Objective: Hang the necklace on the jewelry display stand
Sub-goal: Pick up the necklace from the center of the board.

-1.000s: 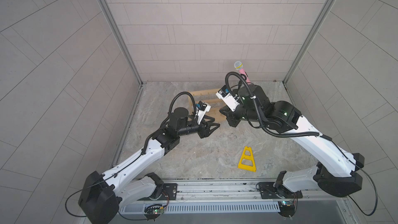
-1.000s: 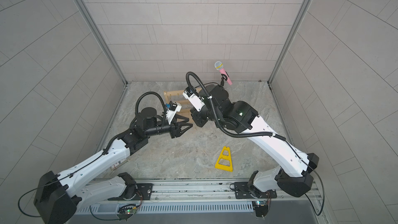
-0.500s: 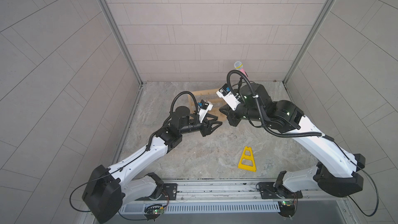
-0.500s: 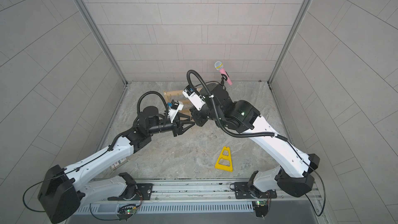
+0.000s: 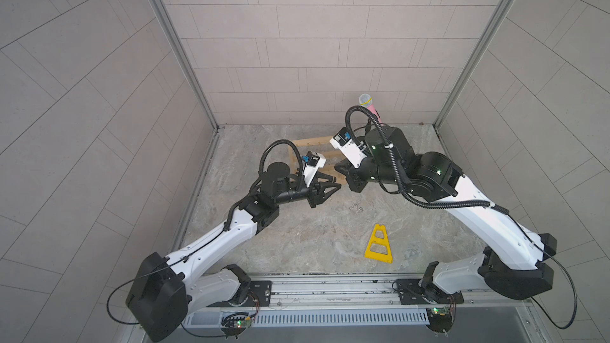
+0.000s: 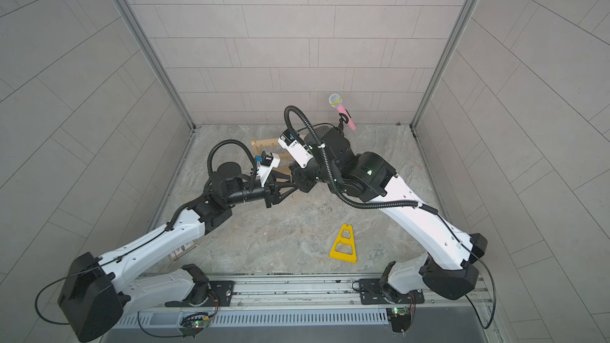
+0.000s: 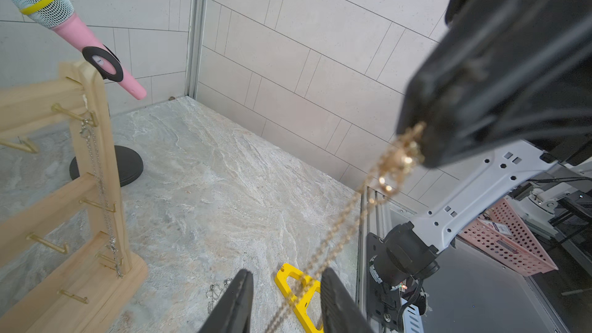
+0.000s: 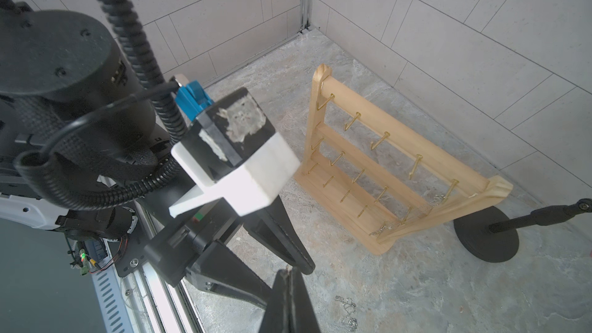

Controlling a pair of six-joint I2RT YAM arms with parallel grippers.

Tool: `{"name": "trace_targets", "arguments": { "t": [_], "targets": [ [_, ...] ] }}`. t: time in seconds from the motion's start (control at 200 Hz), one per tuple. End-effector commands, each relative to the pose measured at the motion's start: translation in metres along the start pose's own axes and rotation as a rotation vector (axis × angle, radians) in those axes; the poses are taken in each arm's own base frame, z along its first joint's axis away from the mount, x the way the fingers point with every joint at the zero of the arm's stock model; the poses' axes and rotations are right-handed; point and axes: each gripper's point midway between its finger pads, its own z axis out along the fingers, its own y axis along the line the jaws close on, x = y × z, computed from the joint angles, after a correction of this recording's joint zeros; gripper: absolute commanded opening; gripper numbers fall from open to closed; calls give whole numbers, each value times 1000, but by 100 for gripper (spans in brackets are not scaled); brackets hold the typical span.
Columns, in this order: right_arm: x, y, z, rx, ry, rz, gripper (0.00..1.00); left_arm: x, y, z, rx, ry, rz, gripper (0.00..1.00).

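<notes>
1 change: the left tool (image 7: 286, 275) narrowed, still spread, around the thin gold chain necklace (image 7: 341, 235) pinched in the right tool (image 7: 416, 152); a second grip looked likely.

left gripper (image 5: 337, 182) shifted nearer the right gripper (image 7: 416, 148), fingers (image 7: 242, 294) narrowed around the hanging gold necklace (image 7: 339, 229)

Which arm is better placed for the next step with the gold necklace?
Probably the left. The right gripper is shut on the gold necklace, and the chain hangs between the open fingers of the left gripper, so it could pinch it and spread the loop toward the jewelry display stand.
</notes>
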Motion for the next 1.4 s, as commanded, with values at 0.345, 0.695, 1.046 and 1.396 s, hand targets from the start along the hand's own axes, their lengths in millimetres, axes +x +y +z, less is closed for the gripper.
{"name": "trace_targets", "arguments": {
  "t": [0.345,0.695,1.046,1.396],
  "targets": [
    [-6,-4,-7,19,-11,-12,0,-3,-2,-1,22,-25,16,36],
    [-6,-4,-5,21,-9,-12,0,-2,-2,1,32,-27,8,32],
    [-7,-6,-5,31,-11,-12,0,0,-2,0,28,-29,2,29],
    [-7,-7,-5,34,-11,-8,0,0,-2,0,30,-30,0,24]
  ]
}}
